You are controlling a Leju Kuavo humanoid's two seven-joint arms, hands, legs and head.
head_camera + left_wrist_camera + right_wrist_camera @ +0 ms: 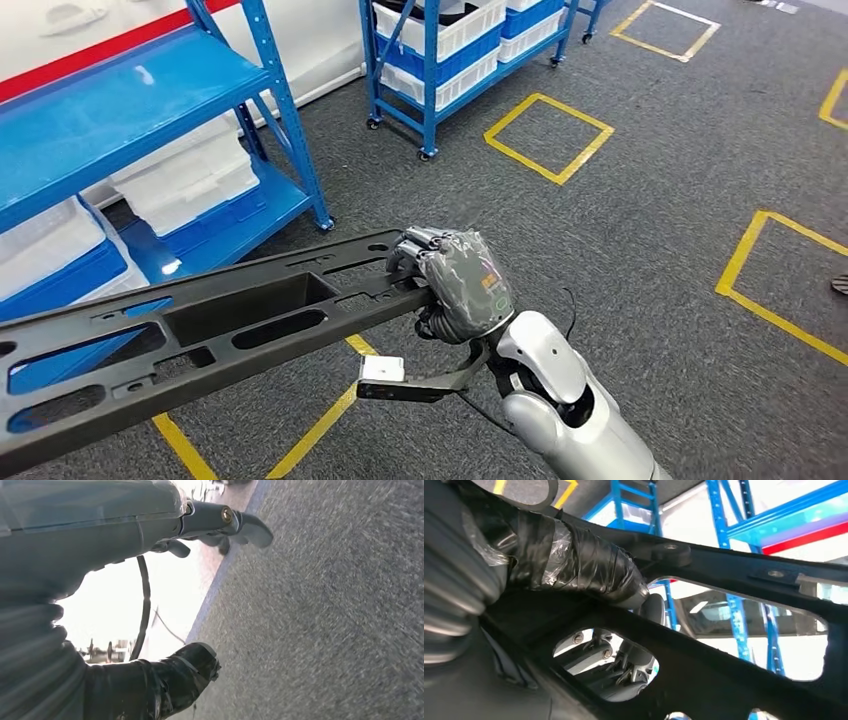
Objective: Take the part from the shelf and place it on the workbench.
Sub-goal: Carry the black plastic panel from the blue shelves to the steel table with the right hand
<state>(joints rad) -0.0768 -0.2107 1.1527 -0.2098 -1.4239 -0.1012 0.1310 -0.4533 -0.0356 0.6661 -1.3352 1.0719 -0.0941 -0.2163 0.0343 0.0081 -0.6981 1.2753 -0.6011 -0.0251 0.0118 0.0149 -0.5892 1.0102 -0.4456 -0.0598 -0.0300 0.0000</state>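
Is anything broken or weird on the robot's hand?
Nothing looks broken. The odd bit: a finger of the right hand is wrapped in black tape and clear film where it grips the long black part. The part hangs level over the floor, no workbench in sight.

The right arm point(560, 400) comes up from below, silver, bent at the wrist, and its right hand point(455, 283) grips the end of the long black part point(200, 335), fingers point(415, 243) wrapped over its top edge. In the right wrist view the taped thumb point(579, 562) presses against the part's frame. The left hand point(215, 527) hangs over the floor, fingers seemingly apart and holding nothing, though the view is blurred.
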